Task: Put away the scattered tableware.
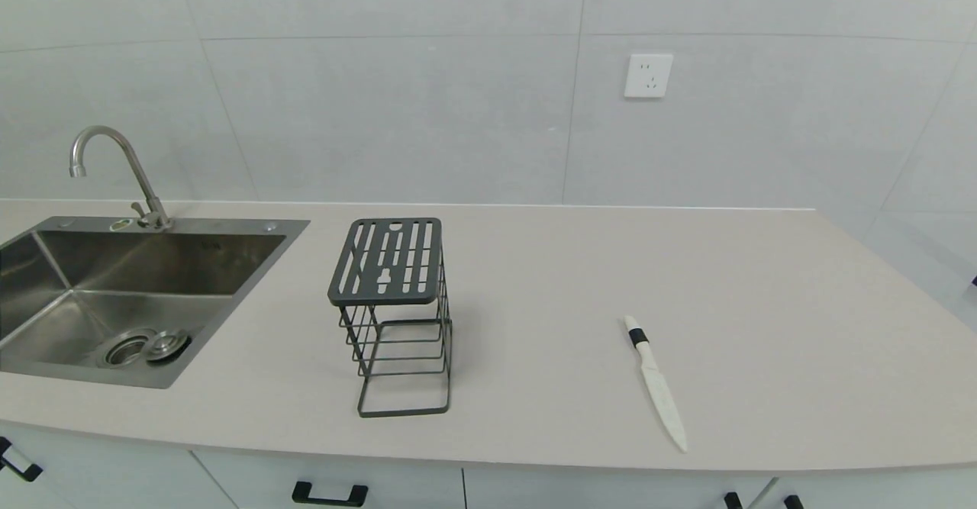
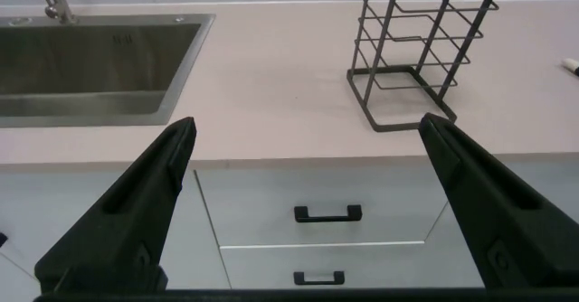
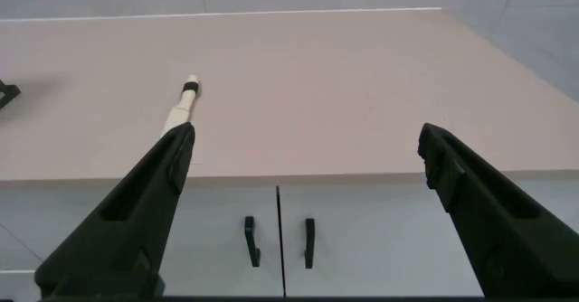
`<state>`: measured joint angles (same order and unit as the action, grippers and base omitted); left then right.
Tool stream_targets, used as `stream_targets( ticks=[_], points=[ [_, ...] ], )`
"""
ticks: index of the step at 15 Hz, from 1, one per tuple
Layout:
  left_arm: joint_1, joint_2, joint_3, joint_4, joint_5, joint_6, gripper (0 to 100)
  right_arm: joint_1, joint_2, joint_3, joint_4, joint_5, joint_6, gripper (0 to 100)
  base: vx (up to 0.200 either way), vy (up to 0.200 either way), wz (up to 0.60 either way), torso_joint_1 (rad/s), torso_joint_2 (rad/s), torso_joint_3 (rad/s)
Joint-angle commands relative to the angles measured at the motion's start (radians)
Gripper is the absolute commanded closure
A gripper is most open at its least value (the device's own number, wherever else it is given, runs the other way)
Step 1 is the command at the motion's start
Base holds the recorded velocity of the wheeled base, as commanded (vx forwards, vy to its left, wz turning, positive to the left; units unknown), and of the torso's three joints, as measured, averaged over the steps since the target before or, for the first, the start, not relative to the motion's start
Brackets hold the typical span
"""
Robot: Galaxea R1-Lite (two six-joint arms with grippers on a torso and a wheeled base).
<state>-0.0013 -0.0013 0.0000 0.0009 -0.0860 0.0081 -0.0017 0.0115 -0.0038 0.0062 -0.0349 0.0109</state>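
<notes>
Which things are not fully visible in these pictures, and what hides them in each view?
- The knife blade: right wrist view, behind a finger of the right gripper.
- The rack top plate: left wrist view, cut off by the picture's edge.
- The sink, left part: head view, cut off by the picture's edge.

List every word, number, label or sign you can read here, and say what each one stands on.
No text here is readable.
Sink: a small dark mark on its back inner wall, too small to read.
Knife: a plain black band on the handle, no print seen.
Rack and wall socket: no print seen.
</notes>
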Motion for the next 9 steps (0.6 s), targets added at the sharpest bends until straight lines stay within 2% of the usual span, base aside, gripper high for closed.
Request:
stream_targets(
  ticks=[1,7,9],
  points=[
    [0.000,0.001,0.000,0.001,0.000,0.000,0,0.000,0.001,0.001,0.001,0.000,0.000,0,0.000,0.000,0.00,0.139,-0.30,-0.159],
    [0.000,0.001,0.000,0.001,0.000,0.000,0,0.000,0.001,0.001,0.001,0.000,0.000,0,0.000,0.000,0.00,0.028,-0.05,-0.029],
    [0.000,0.001,0.000,0.001,0.000,0.000,0,0.000,0.001,0.001,0.001,0.000,0.000,0,0.000,0.000,0.00,0.115,-0.22,-0.127]
  ],
)
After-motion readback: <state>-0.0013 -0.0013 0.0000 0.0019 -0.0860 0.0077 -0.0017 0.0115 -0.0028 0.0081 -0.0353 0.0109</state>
